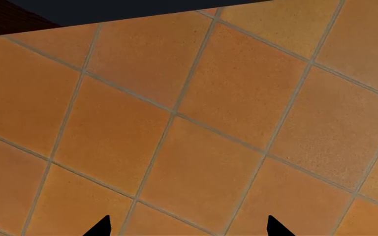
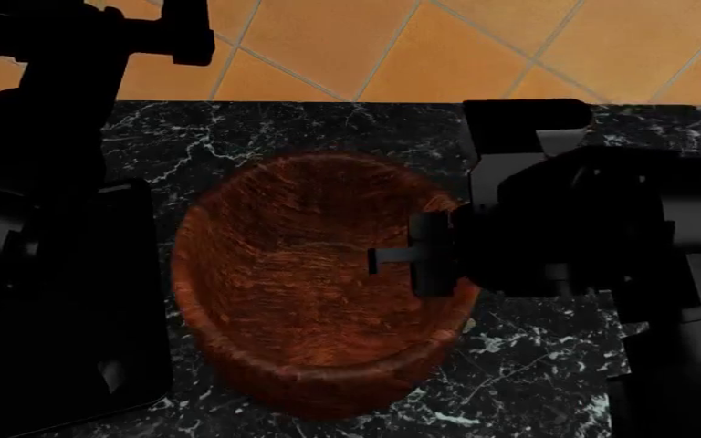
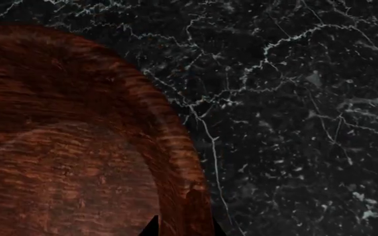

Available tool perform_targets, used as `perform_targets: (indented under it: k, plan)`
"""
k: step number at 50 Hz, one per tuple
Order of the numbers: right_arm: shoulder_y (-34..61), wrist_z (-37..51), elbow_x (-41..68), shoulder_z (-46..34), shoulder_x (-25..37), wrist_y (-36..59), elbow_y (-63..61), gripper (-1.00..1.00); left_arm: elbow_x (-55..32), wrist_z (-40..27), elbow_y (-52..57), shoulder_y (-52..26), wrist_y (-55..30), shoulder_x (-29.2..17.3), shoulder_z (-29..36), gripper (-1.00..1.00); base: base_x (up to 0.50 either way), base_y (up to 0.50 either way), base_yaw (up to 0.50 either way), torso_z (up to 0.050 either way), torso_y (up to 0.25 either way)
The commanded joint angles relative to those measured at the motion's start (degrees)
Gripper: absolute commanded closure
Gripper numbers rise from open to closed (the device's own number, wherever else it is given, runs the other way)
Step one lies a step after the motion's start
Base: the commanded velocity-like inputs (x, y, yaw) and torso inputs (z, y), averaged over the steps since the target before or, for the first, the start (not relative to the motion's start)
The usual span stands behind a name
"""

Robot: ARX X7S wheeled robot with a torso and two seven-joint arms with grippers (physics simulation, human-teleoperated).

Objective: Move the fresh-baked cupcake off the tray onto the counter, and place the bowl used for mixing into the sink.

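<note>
An orange tiled wall rises beyond the far edge. Pale grout lines cross it diagonally. A dark strip borders the tiles in the left wrist view.

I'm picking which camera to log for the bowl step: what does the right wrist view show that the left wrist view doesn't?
Only the right wrist view shows the large reddish-brown wooden bowl, the black white-veined marble counter beneath it, and the right gripper straddling the bowl's wall. Only the left wrist view shows orange wall tiles and the open left gripper, holding nothing. Both show just black fingertips at the frame edge.
</note>
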Motion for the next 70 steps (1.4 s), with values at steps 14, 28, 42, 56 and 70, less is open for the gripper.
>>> perform_targets:
  k: [14,28,42,56,70]
  plan:
    - [3.67,-0.88,-2.42,-3.05,0.68,-1.99,0.26,1.00,2.92,-0.58,0.35,0.81,1.20,-0.06,-0.27,-1.00,0.00,0.00,0.00,0.000,0.000]
    - [6.89,-1.57,-6.21,-3.59,1.95,-8.61,3.34,1.00,2.86,-0.14,-1.89,0.19,2.18,0.66,0.04,-1.00,0.00,0.00,0.00,0.000,0.000]
    - [5.52,2.43,-2.44,2.28,3.11,-9.02,2.05,1.00,2.66,-0.63,-0.34,0.70,1.57,0.15,0.37,-1.00,0.00,0.00,0.00,0.000,0.000]
    - [4.95,4.92,1.29,4.76,3.28,-4.73,0.87,1.00,2.39,-0.67,-0.17,0.64,1.62,0.05,0.73,-1.00,0.00,0.00,0.00,0.000,0.000]
    - [4.04,6.52,2.95,5.92,3.49,-3.73,-0.48,1.00,2.25,-0.77,-0.05,0.85,2.04,-0.07,1.14,-1.00,0.00,0.00,0.00,0.000,0.000]
